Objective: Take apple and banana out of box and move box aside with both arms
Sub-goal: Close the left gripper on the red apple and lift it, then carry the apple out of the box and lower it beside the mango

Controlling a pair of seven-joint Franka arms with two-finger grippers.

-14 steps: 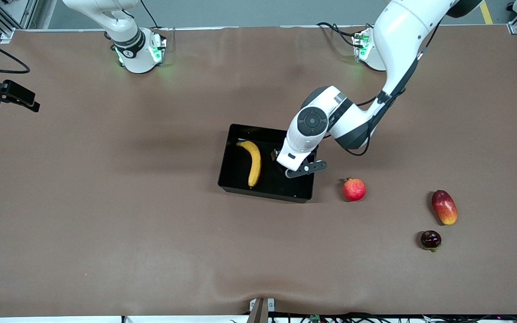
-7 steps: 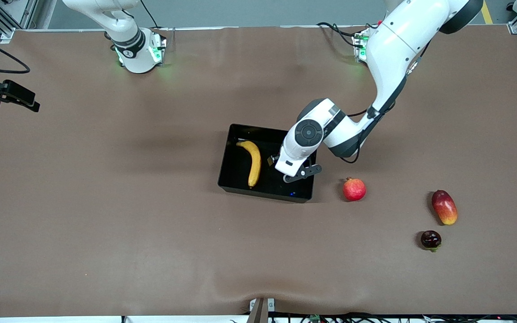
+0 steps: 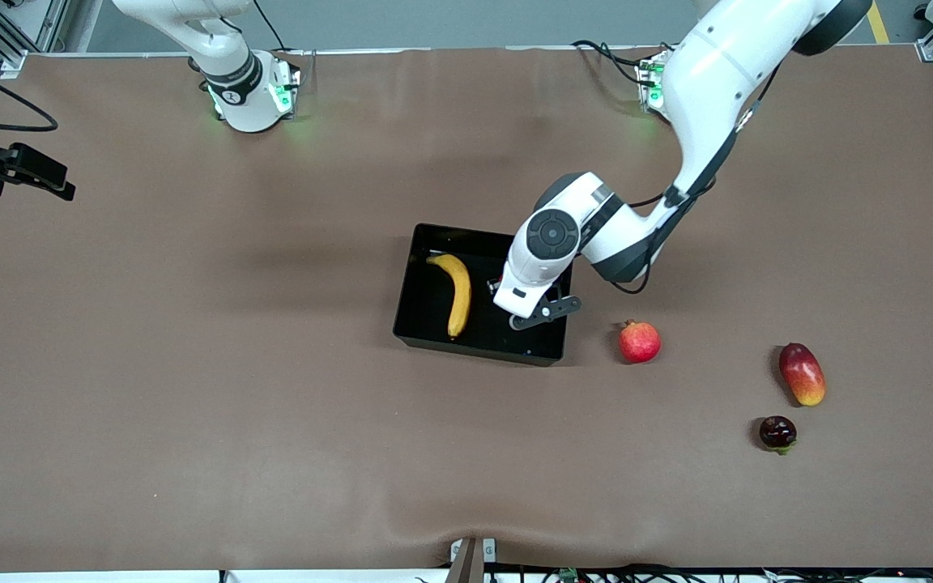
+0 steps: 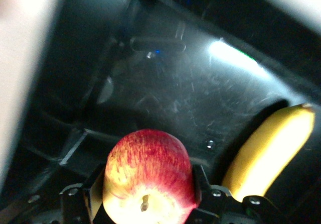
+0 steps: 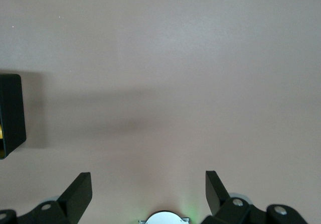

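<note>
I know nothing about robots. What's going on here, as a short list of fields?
Left end effector: over the box, shut on the apple
Right end effector: open, waiting over bare table
Banana: lying in the box
Outside the box: pomegranate, mango, small dark fruit

Brown-covered table [image 3: 191, 389] carries black box [image 3: 426, 320] near centre. Pomegranate [image 3: 639, 342] just beside box, toward left arm's end; mango [image 3: 802, 373] and dark round fruit [image 3: 777, 432] farther that way.
</note>
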